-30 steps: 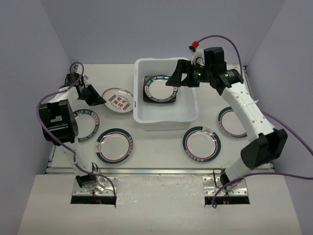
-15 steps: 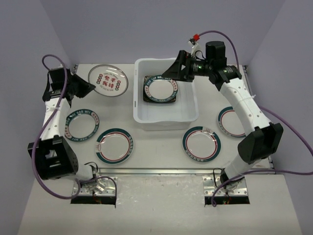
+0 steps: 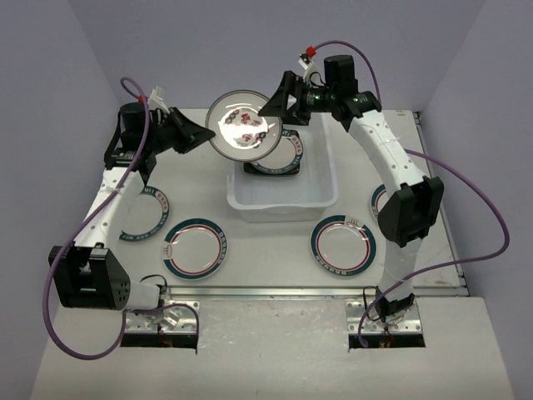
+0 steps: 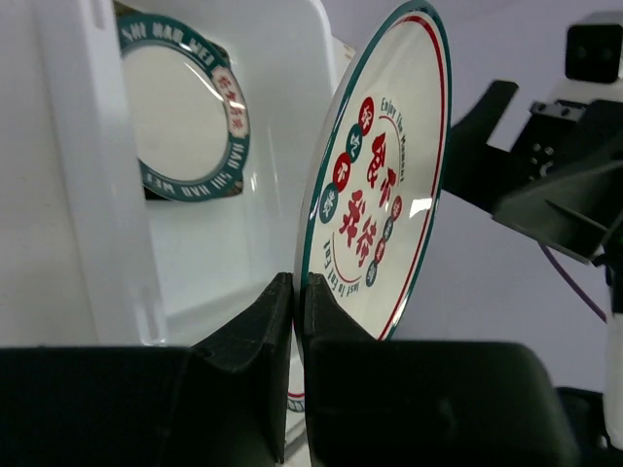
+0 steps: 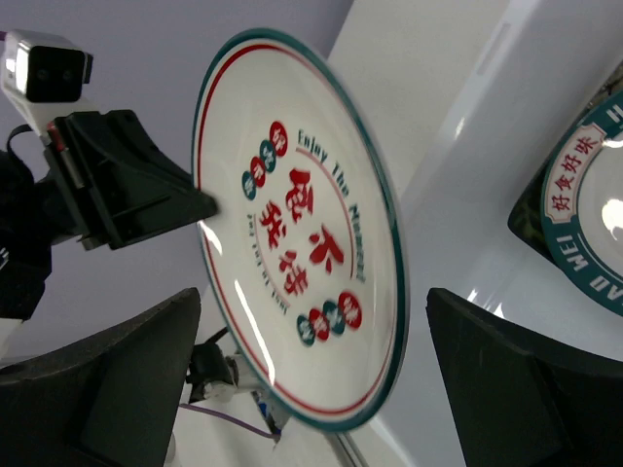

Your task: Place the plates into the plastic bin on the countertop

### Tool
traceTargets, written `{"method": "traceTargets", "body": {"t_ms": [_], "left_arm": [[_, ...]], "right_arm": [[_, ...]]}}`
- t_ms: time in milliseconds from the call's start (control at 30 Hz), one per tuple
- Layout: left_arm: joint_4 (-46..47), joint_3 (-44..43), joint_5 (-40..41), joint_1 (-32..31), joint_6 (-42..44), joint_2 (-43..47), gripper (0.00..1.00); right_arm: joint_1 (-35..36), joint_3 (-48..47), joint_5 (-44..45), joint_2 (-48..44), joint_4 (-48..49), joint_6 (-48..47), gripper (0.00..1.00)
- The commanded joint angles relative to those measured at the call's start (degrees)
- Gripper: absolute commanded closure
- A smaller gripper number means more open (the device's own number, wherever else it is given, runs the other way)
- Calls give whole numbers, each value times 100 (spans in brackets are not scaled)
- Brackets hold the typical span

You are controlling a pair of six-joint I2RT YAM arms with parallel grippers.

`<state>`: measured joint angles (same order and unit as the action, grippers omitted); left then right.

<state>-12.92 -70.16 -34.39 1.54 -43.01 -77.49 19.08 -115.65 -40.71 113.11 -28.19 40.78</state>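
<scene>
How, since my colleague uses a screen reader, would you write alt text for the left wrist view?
The left gripper, jaws shut, holds a small white plate with red characters by its rim. Left of it is the white plastic bin, a teal-rimmed plate inside.

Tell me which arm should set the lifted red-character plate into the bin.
Right, probably, after taking it over from the left. The left gripper is shut on the rim of the red-character plate, holding it tilted over the left side of the plastic bin. The right gripper hangs open beside the plate, gripping nothing.
</scene>
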Motion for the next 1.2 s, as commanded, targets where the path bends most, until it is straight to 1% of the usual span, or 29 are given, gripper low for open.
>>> {"method": "traceTargets", "body": {"t_ms": [0, 33, 100, 167, 200, 233, 267, 300, 333, 367, 433, 467, 533, 600, 633, 733, 800, 900, 1000, 1100, 1167], "left_arm": [[1066, -39, -404, -92, -650, 56, 100], [1110, -32, -441, -113, -692, 49, 100], [1128, -19, -474, -241, -694, 39, 100], [1094, 15, -492, -248, -654, 28, 100], [1071, 28, -486, -250, -618, 22, 100], [1034, 28, -444, -250, -546, 16, 100], [934, -2, -392, -250, -419, 5, 86], [716, -47, -319, -250, -290, -6, 65], [468, -121, -182, -250, -170, -12, 29], [235, -287, 78, -250, 15, -15, 0], [-979, -838, 938, -249, 545, -37, 0], [-1403, -1019, 1575, -244, 731, -61, 0], [-2357, -1360, 2399, -241, 1089, -61, 0], [-2862, -1384, 3335, -241, 1278, 78, 0], [-2926, -1316, 3630, -241, 1349, 167, 0], [-2953, -957, 3686, -241, 1606, 747, 0], [-3035, -804, 3702, -241, 1739, 879, 0], [-3388, -635, 3675, -241, 1974, 1190, 0], [-3531, -434, 3518, -241, 2141, 1492, 0], [-3670, 1, 3468, -241, 2238, 1751, 0], [-3761, 179, 3483, -241, 2253, 1877, 0]], "right_arm": [[-18, 16, 388, 7, -284, -498, 9], [-20, 164, 375, -44, -230, -546, 16], [-33, 593, 190, -239, 78, -547, 50], [-74, 941, 149, -442, 333, -449, 87], [-92, 1094, 134, -536, 434, -411, 100], [-104, 1194, 133, -610, 467, -398, 100], [-146, 1281, 128, -668, 517, -351, 100], [-215, 1356, 128, -711, 580, -301, 100], [-307, 1415, 143, -738, 630, -253, 100], [-395, 1479, 210, -772, 633, -186, 100], [-628, 1643, 547, -862, 641, 13, 100], [-718, 1700, 835, -896, 623, 131, 100], [-872, 1805, 1259, -938, 557, 183, 100], [-897, 1765, 1915, -823, 421, 61, 100], [-897, 1754, 2041, -736, 419, 17, 100], [-897, 1458, 2251, -198, 310, -162, 100], [-896, 1235, 2298, -3, 268, -211, 100], [-869, 761, 2320, 548, 168, -408, 100], [-795, 262, 2311, 1022, -40, -577, 98], [-640, 75, 2286, 1274, -140, -707, 90], [-564, 121, 2382, 1354, -142, -721, 82]]}}
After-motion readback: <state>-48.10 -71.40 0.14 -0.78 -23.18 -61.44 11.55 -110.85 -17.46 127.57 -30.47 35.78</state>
